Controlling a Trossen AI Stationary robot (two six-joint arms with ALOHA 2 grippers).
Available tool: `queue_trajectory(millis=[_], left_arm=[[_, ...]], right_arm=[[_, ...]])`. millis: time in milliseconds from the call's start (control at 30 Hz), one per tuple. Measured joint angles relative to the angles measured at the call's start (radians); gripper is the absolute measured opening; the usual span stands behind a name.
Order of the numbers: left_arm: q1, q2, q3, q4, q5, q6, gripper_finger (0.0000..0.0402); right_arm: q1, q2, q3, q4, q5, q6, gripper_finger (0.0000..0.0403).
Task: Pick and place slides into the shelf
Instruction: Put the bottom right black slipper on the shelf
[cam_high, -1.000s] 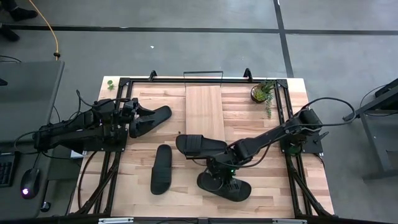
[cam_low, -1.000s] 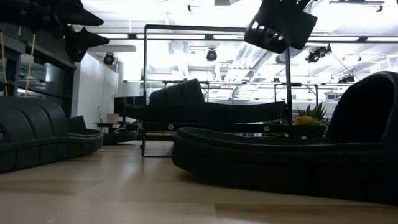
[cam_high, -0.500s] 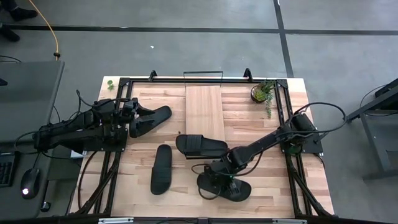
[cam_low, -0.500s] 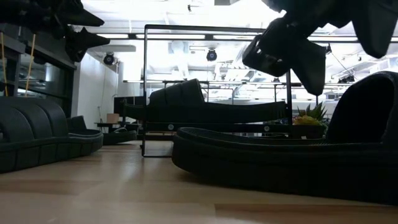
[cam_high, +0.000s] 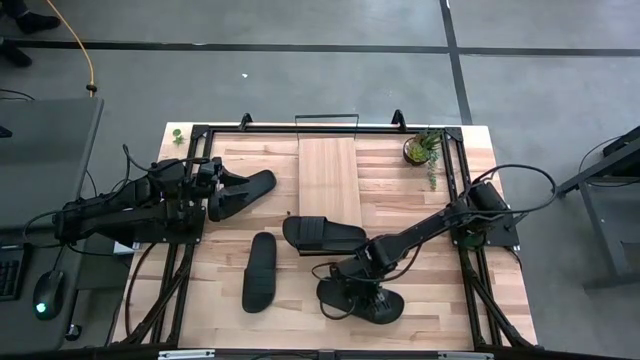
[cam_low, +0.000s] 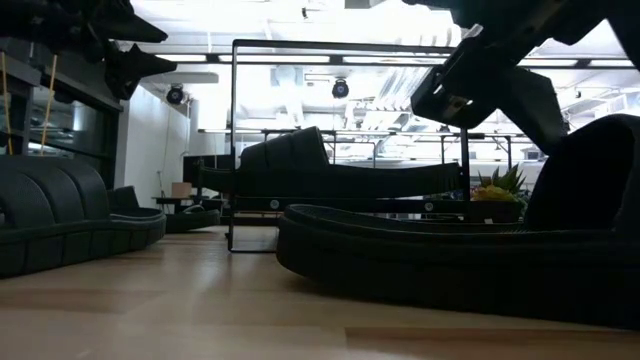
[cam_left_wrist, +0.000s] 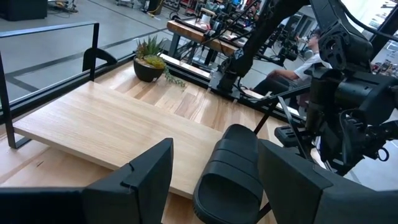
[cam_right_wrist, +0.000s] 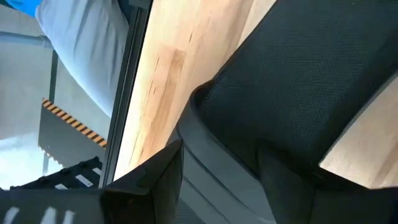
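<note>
I am lowering the right gripper onto the slide nearest the front edge, its fingers spread apart and straddling the sandal's rim in the right wrist view, nothing clamped yet. To do this well, I judge I need one finger inside the toe opening or under the ribbed strap and the other outside it, then a firm close on the strap's edge, since the sole alone looks too broad and soft to pinch cleanly. A level lift would keep the sandal from swinging before it travels to the shelf, the pale plank in its black wire frame at the table's far middle, which already has one slide on its near end.

That other slide is lying just beyond the gripper, close enough to be nudged, so I am planning to rise straight up. A third slide is sitting well to the left. The left gripper is waiting near the table's left side with its fingers part open, well above the fourth slide, not visibly pressing on it. A potted plant is standing at the far right corner, clear of the route.

No brand, label or legible writing is showing on the slides, the shelf or the arms.
</note>
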Motion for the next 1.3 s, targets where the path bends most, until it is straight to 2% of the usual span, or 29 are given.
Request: queue_trajectory(millis=[1300], left_arm=[[0.000, 0.000, 0.000, -0.007, 0.000, 0.000, 0.0216]], right_arm=[[0.072, 0.013, 0.000, -0.017, 0.017, 0.098, 0.0190]])
